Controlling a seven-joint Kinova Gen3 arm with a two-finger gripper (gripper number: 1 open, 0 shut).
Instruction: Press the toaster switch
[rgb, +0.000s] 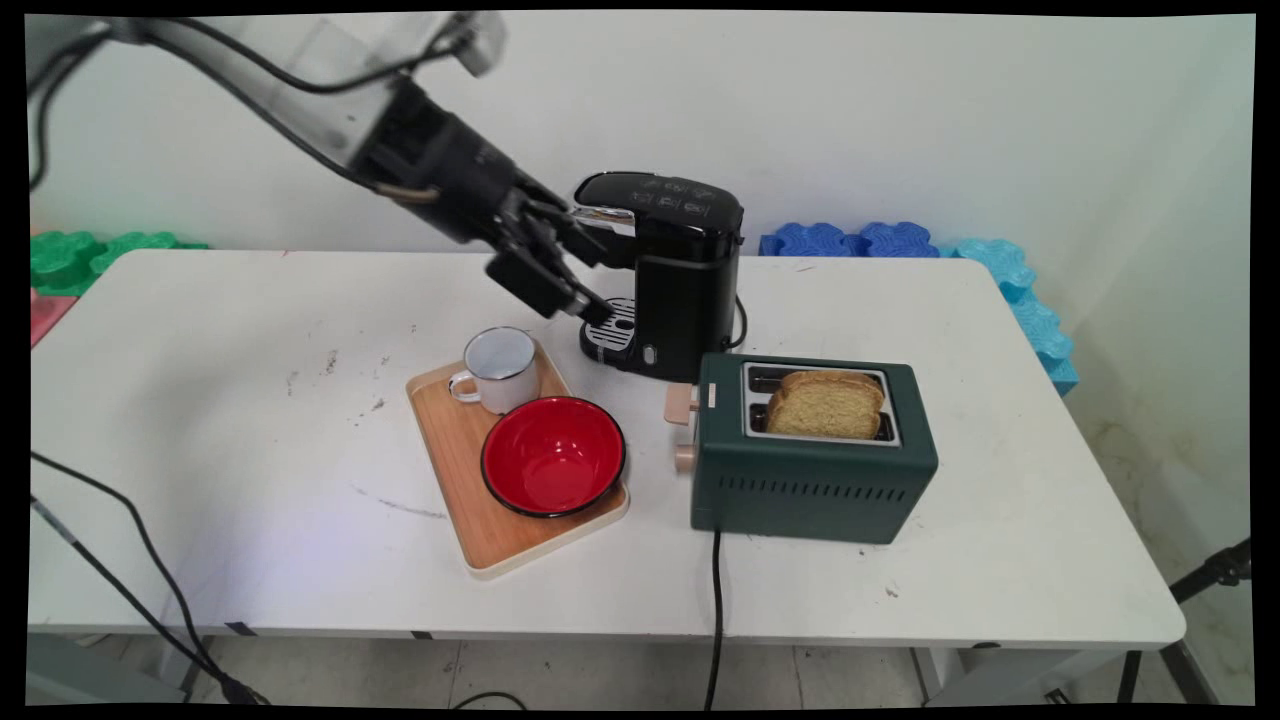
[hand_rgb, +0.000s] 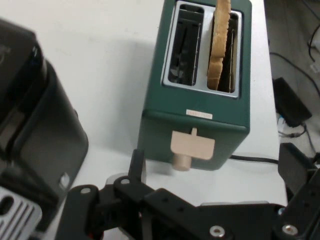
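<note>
My black gripper (rgb: 593, 272) hangs open and holds nothing, just left of the black coffee machine (rgb: 685, 275) and above its drip grille (rgb: 612, 335). In the hand view the gripper (hand_rgb: 215, 162) looks down on a dark green toaster (hand_rgb: 197, 95) whose beige lever (hand_rgb: 193, 144) faces it. One slice of bread (hand_rgb: 220, 45) stands in the right-hand slot, and the other slot is empty. In the main view the toaster (rgb: 815, 455) and its bread (rgb: 825, 405) stand right of the coffee machine. A white mug (rgb: 497, 368) and a red bowl (rgb: 553, 455) rest on a wooden tray (rgb: 455, 470) below the gripper.
The toaster's black cord (rgb: 716, 620) runs over the table's front edge. Green foam mats (rgb: 90, 255) lie behind the table at the left, blue ones (rgb: 870, 240) at the right. Black cables (rgb: 130, 570) hang at the front left. The coffee machine (hand_rgb: 35, 150) fills the hand view's left side.
</note>
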